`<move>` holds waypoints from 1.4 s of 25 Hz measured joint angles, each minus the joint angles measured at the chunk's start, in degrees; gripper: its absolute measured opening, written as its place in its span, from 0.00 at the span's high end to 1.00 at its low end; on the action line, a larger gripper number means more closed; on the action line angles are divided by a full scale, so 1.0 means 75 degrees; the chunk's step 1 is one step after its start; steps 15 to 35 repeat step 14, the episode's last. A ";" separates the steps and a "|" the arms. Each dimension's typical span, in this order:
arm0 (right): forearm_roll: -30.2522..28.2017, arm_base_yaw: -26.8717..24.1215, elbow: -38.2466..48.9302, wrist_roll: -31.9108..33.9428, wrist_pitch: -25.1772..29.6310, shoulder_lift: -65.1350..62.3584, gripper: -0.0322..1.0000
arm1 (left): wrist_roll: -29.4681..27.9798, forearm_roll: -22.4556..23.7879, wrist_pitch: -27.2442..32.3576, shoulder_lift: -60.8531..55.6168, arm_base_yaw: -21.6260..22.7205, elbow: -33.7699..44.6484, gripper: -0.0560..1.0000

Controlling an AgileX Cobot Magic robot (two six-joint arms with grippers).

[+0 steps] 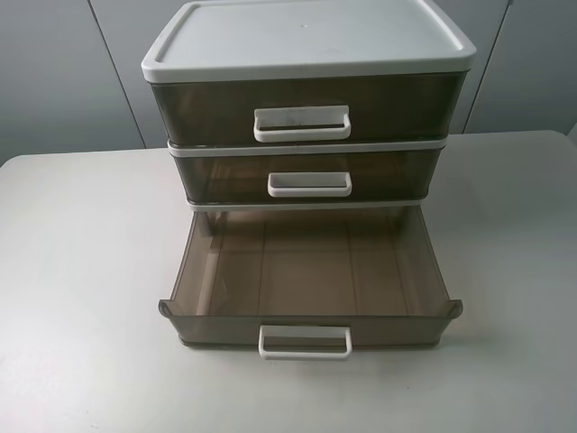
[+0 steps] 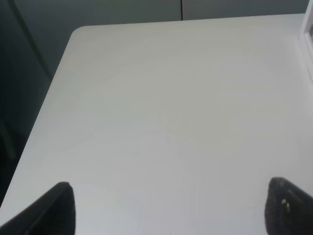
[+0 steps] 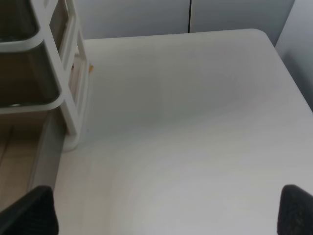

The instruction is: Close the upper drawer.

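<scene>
The upper drawer (image 1: 306, 171) is the middle of three smoky-brown drawers, with a shallow front and a small white loop handle (image 1: 309, 184). Its front sits flush with the cabinet frame. The lowest drawer (image 1: 306, 271) is pulled far out and is empty. Neither gripper shows in the exterior high view. My left gripper (image 2: 168, 210) is open over bare table, left of the cabinet. My right gripper (image 3: 166, 210) is open over bare table, right of the cabinet's white frame (image 3: 73, 98).
The taller top drawer (image 1: 302, 108) under the white lid (image 1: 306, 36) is shut. The cabinet stands at the back middle of the white table (image 1: 81, 271). The open lowest drawer's handle (image 1: 305, 342) reaches toward the table's front. The cabinet's edge (image 2: 308, 39) shows in the left wrist view.
</scene>
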 joint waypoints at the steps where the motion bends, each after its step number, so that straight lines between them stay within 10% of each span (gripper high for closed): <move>1: 0.0000 0.0000 0.0000 0.0000 0.0000 -0.0004 0.31 | 0.0000 0.0000 0.0000 0.0000 0.0000 0.0000 0.24; 35: 0.0000 0.0000 0.0000 -0.0006 0.0000 -0.0004 0.31 | 0.0000 0.0000 0.0000 0.0000 0.0000 0.0000 0.24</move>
